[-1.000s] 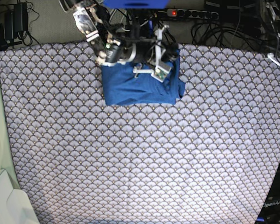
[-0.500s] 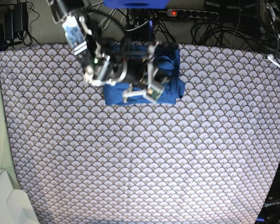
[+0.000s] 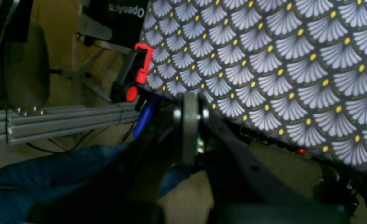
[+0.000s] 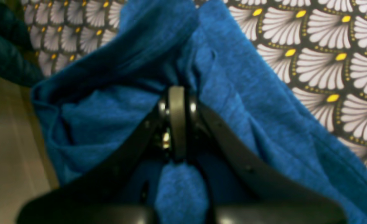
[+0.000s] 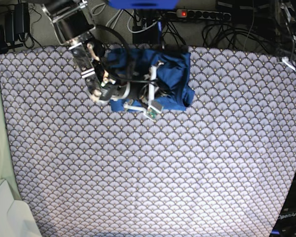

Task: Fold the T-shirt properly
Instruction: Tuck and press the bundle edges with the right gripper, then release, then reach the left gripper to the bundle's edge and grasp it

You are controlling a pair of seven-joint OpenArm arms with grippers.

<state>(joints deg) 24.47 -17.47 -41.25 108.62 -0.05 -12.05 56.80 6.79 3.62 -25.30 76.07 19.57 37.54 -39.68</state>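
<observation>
1. Your T-shirt (image 5: 173, 81) lies at the far edge of the tablecloth (image 5: 148, 168), near the middle of that edge, bunched into a small blue bundle.
2. It looks mostly folded down to a small size. But the bundle is lumpy and a bit hangs toward the table's edge, so it is not neat yet.
3. You likely have to lay the last flap flat, smooth it, and let go.
4. Your right gripper (image 4: 177, 124) has its jaws pressed together on a pinch of blue cloth. The right wrist view shows the T-shirt (image 4: 248, 102) wrapped close around the claw.
5. Your left gripper (image 3: 189, 130) has its jaws together too. Whether it holds anything, you cannot tell from these pictures; some blue cloth (image 3: 46, 174) lies low beside it.
6. The base view shows the whole table and where the bundle sits. It also shows the right claw at the bundle.
7. The left wrist view shows the table's edge, a red clamp (image 3: 136, 74) and a metal rail (image 3: 62, 121), which the base view does not show clearly.
</observation>
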